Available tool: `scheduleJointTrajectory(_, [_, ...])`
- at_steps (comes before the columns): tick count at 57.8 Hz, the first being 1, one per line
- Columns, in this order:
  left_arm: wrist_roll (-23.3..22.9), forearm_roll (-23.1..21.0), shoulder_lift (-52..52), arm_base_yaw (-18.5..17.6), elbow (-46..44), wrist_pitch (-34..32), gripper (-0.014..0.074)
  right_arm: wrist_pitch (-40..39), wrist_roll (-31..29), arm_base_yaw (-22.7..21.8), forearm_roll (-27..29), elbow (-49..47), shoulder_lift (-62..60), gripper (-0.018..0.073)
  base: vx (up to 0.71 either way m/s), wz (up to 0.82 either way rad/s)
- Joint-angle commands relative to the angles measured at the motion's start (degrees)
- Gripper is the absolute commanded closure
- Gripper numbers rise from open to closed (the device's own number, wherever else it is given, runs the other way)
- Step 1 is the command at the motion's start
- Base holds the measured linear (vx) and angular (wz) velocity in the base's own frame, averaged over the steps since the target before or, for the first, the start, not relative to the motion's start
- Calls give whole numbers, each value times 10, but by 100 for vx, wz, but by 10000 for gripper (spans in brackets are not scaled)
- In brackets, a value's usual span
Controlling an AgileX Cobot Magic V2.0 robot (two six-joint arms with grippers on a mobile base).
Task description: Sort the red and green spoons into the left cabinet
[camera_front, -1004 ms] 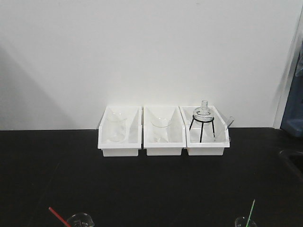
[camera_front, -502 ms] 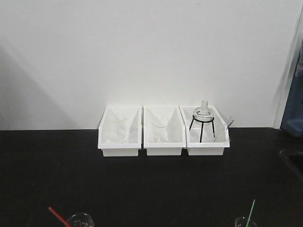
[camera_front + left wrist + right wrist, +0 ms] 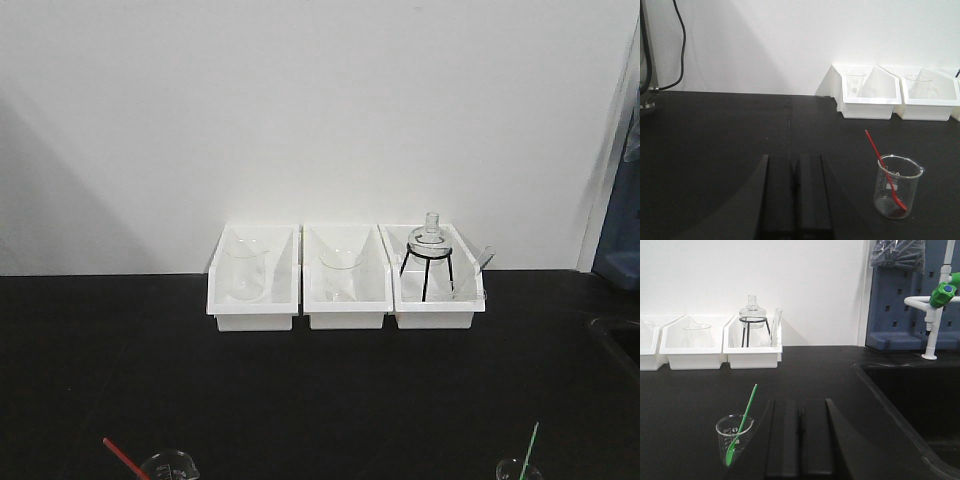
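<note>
Nothing is sorted yet. Your red spoon (image 3: 883, 165) and green spoon (image 3: 743, 421) each stand in a beaker (image 3: 912, 192) near the counter's (image 3: 715, 140) front edge. The left gripper (image 3: 792, 161) and right gripper (image 3: 800, 409) are pressed together and empty. The cabinet is out of view.

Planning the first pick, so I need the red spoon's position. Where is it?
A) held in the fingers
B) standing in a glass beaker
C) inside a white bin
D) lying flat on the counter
B: the red spoon leans bowl-down inside the glass beaker, with its handle sticking up past the rim.
</note>
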Motion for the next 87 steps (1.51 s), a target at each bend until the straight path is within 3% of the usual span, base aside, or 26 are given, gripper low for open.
scheduleJointTrajectory(1, [-5,-5,-12,0,-2,-59,603,-53,-4,-2,-8,6,-8,568,0,0])
scheduleJointTrajectory(19, [-24,-5,-12,0,-2,-63,603,-80,7,-2,10,6,-8,568,0,0])
scheduleJointTrajectory(29, [-99,-5,-12,-2,-3,-114,603,-99,32,-2,20,4,-8,568,0,0])
scheduleJointTrajectory(34, [-106,-4,-12,-2,-15,-155,603,-116,79,-2,45,-10,-8,568,0,0])
scheduleJointTrajectory(39, [-95,7,-12,-2,-46,-173,603,-110,84,-2,39,-39,-7,568,0,0])
scheduleJointTrajectory(47, [-87,51,2,-2,-130,-135,603,-71,84,-2,36,-102,16,568,0,0])
scheduleJointTrajectory(55, [-82,91,40,-2,-190,-37,603,1,84,-2,33,-173,64,568,0,0])
scheduleJointTrajectory(61, [-84,86,76,-2,-200,-4,603,69,84,-2,33,-205,106,568,0,0])
scheduleJointTrajectory(71, [-84,71,118,-2,-200,4,601,115,84,-2,18,-207,181,564,0,0])
scheduleJointTrajectory(87, [-83,71,147,-2,-200,4,559,106,84,-2,-28,-207,264,538,0,0])
